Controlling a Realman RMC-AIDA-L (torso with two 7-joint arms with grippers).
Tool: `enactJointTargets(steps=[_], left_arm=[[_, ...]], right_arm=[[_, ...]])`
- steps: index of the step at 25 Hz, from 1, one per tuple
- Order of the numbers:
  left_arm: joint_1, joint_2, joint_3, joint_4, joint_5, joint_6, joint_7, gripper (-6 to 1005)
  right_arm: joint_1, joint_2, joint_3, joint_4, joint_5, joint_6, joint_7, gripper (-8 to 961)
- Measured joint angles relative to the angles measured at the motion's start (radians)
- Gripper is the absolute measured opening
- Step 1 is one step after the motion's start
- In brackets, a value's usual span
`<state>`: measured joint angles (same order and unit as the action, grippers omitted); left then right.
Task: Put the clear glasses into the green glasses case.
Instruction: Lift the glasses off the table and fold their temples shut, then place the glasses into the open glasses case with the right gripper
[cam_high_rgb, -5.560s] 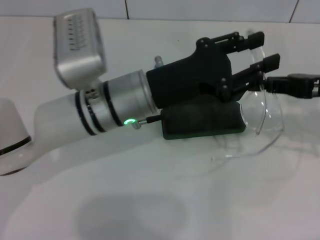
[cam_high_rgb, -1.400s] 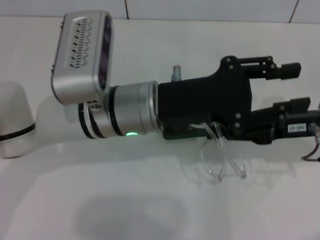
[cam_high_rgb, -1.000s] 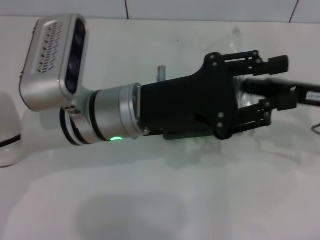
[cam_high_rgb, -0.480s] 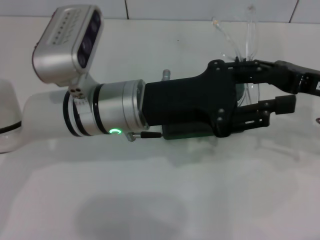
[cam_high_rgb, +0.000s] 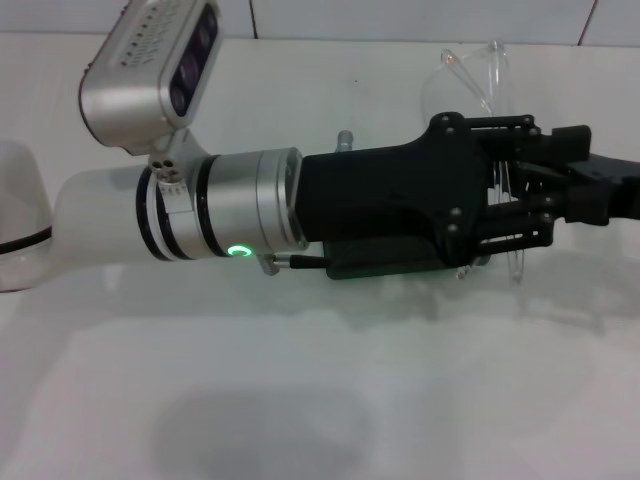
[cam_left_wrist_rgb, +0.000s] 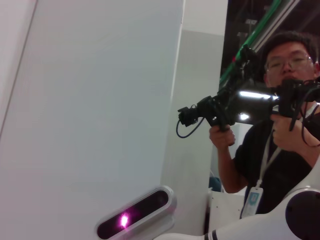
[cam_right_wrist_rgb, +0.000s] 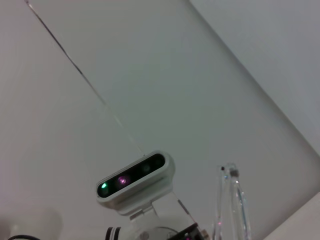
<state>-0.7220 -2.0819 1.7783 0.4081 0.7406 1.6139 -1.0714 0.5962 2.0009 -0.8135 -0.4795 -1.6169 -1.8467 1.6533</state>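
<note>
The clear glasses (cam_high_rgb: 483, 72) stand on edge in the air; one part rises behind my left gripper and another shows below it, near the table. My right gripper (cam_high_rgb: 530, 192) reaches in from the right and is shut on them. In the right wrist view a clear arm of the glasses (cam_right_wrist_rgb: 232, 205) shows close up. My left gripper (cam_high_rgb: 562, 186) lies across the middle, open, with its fingers above and below the right gripper. The green glasses case (cam_high_rgb: 400, 262) lies on the white table under the left gripper, mostly hidden. I cannot tell whether its lid is up.
The white table (cam_high_rgb: 300, 400) stretches toward the front. A tiled wall runs along the back. The left wrist view faces away from the table, toward a person (cam_left_wrist_rgb: 280, 150) holding a hand-held device.
The right gripper has brought the glasses to between the left gripper's fingers. The left wrist has turned a little.
</note>
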Motion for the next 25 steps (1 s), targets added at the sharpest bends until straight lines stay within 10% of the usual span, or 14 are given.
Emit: enactJointTargets(steps=[14,25], left_arm=[[0.052,0.012,-0.079,0.012,0.013,0.043,-0.002,494],[0.280,0.107,-0.411,-0.014,0.013,0.048,-0.065,494]], right_arm=[[-0.032,-0.011,0.001,-0.076,-0.020,0.050,-0.011,127],[0.077,-0.001,-0.141,-0.523,-0.360,0.083,0.202,130]])
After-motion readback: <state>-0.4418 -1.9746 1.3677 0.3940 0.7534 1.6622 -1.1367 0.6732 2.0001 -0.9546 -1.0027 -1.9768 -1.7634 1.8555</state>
